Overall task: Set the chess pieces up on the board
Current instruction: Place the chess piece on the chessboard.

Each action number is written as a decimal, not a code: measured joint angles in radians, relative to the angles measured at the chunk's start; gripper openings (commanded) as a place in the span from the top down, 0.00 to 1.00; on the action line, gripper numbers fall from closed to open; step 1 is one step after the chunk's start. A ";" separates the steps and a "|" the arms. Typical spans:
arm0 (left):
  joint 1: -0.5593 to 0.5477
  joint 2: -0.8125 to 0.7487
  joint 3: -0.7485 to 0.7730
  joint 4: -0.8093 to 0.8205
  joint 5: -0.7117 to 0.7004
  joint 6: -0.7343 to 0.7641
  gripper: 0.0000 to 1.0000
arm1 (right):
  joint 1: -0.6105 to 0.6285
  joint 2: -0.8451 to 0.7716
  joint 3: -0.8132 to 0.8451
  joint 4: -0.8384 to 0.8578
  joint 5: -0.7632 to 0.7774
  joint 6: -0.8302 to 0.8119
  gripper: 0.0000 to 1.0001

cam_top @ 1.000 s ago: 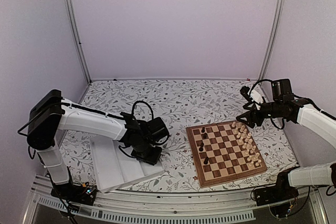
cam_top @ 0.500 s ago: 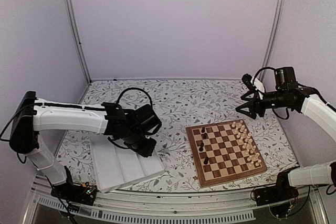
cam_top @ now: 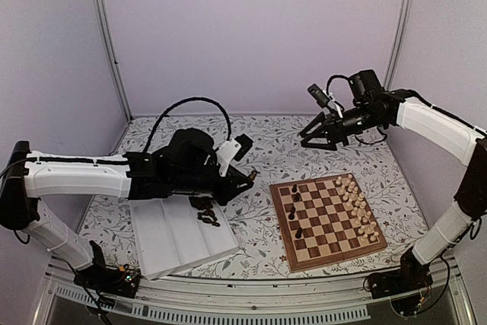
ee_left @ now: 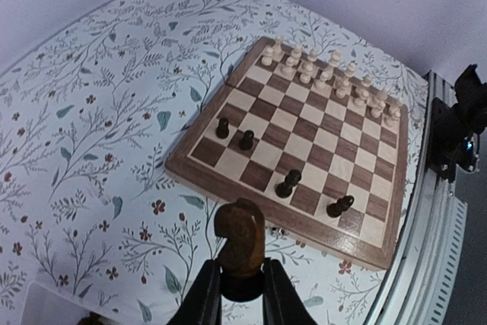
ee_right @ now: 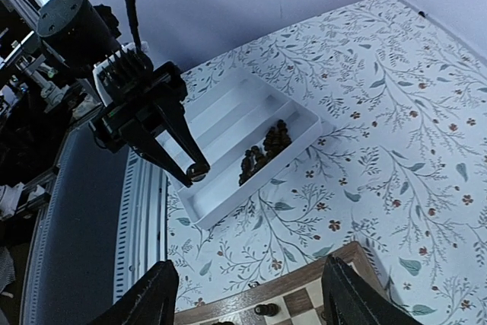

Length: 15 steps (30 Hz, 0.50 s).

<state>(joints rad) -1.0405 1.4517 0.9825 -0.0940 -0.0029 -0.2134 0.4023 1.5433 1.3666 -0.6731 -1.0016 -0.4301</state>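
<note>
My left gripper point(ee_left: 239, 268) is shut on the base of a dark brown knight point(ee_left: 240, 235) and holds it upright above the floral cloth, just short of the board's point(ee_left: 228, 190) near-left edge. In the top view this gripper point(cam_top: 245, 179) hangs between the white tray point(cam_top: 171, 245) and the board point(cam_top: 335, 258). A few dark chess pieces point(cam_top: 295, 189) stand on the board's left side, and cream pieces point(cam_top: 356, 205) fill its right side. More dark pieces point(cam_top: 204, 211) lie heaped in the tray. My right gripper point(cam_top: 308, 140) hovers open and empty high behind the board point(ee_right: 335, 264).
The white ridged tray point(ee_right: 228, 123) lies left of the board, with a dark heap point(ee_right: 262, 148) at its far end. A metal rail point(cam_top: 251, 304) runs along the table's near edge. Walls and frame posts point(cam_top: 106, 36) close in the back and sides.
My left gripper has risen out of the tray with the knight and swung right toward the board. My right arm has lifted from the board's far right corner and moved left.
</note>
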 measured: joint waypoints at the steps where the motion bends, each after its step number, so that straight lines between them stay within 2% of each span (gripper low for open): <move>1: 0.000 0.014 0.006 0.038 0.006 0.016 0.82 | 0.018 0.027 0.017 -0.011 -0.012 0.006 0.32; 6: -0.011 0.103 0.058 0.156 0.005 0.076 0.83 | 0.105 0.125 0.057 -0.064 -0.068 0.054 0.32; 15: -0.048 0.154 0.102 0.216 -0.112 0.136 0.83 | 0.182 0.181 0.101 -0.090 -0.066 0.118 0.34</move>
<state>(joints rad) -1.0889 1.6054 1.0843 0.1219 -0.1146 -0.0772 0.5838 1.7241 1.4681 -0.7635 -1.0679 -0.3119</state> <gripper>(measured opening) 0.170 0.680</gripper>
